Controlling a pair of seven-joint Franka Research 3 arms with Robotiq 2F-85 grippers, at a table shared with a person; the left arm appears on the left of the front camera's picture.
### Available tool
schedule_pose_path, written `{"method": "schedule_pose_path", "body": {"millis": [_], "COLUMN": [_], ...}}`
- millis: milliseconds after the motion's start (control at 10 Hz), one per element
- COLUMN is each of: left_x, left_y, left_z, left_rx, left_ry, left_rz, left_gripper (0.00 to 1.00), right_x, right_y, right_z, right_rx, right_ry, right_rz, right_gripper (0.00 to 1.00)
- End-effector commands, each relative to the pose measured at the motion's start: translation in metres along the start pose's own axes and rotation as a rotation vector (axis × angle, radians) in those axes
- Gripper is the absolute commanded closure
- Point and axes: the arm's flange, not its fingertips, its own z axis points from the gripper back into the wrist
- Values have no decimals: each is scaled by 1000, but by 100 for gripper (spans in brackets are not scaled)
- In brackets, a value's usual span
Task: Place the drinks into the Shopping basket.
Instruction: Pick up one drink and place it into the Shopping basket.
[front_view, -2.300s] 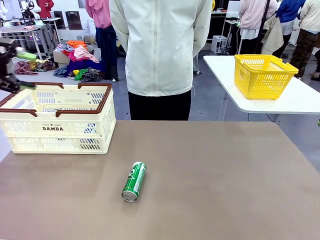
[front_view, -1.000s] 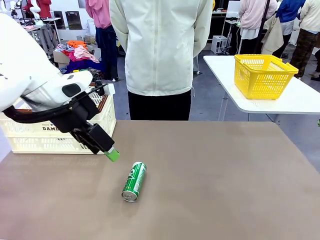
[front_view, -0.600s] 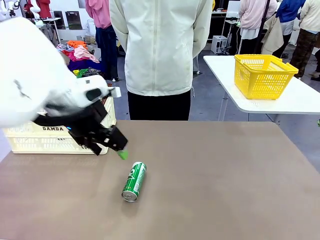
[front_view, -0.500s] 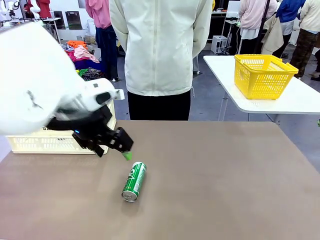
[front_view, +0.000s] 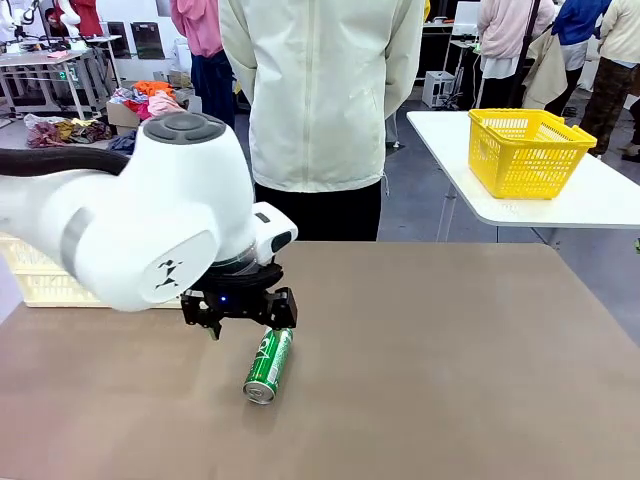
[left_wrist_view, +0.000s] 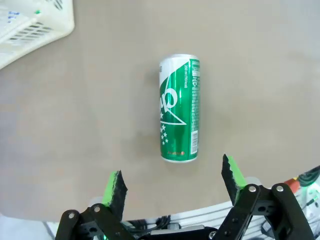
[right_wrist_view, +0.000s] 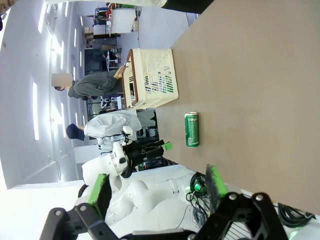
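Cream-white lattice plastic marks the Shopping basket (front_view: 30, 280) at the far left of the brown table (front_view: 450, 360) in the front view, most of it hidden behind the white left arm (front_view: 150, 235). That arm reaches in from the left and ends in the left gripper (front_view: 240, 322), which hangs over the table directly above the far end of the green can (front_view: 269, 362). The can lies on its side near the table's middle, silver end toward the robot, well apart from the basket. In the left wrist view the can (left_wrist_view: 179, 108) lies flat on the tabletop just beyond the left gripper (left_wrist_view: 172, 180); the green-padded fingers (left_wrist_view: 115, 185) stand spread wide on either side, touching nothing. A corner of the basket (left_wrist_view: 30, 27) shows at the upper left of that view. Behind the table stands a person in a pale jacket (front_view: 322, 90). Farther right, a yellow basket (front_view: 527, 150) rests on a separate white table (front_view: 590, 200). In the rolled right wrist view, the right gripper (right_wrist_view: 157, 187) is likewise spread and empty, away from the table's edge, with the can (right_wrist_view: 192, 129) and basket (right_wrist_view: 150, 77) well apart beyond it.
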Motion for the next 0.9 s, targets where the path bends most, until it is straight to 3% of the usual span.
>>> {"method": "schedule_pose_path", "body": {"millis": [0,500,800], "left_x": [10,19,19], "left_y": [-10,-25,-36], "left_z": [-9,-68,-100], "left_rx": [-37,-49,11], "left_ry": [25,74,115], "left_rz": [-64,-177,-177], "left_gripper": [0,0,0], "right_x": [0,0,0], "right_y": [5,5,5], "right_z": [-1,-1,-1], "right_rx": [25,25,25], "right_ry": [-7,-7,-7], "right_rz": [-17,-17,-17], "right_gripper": [0,0,0]}}
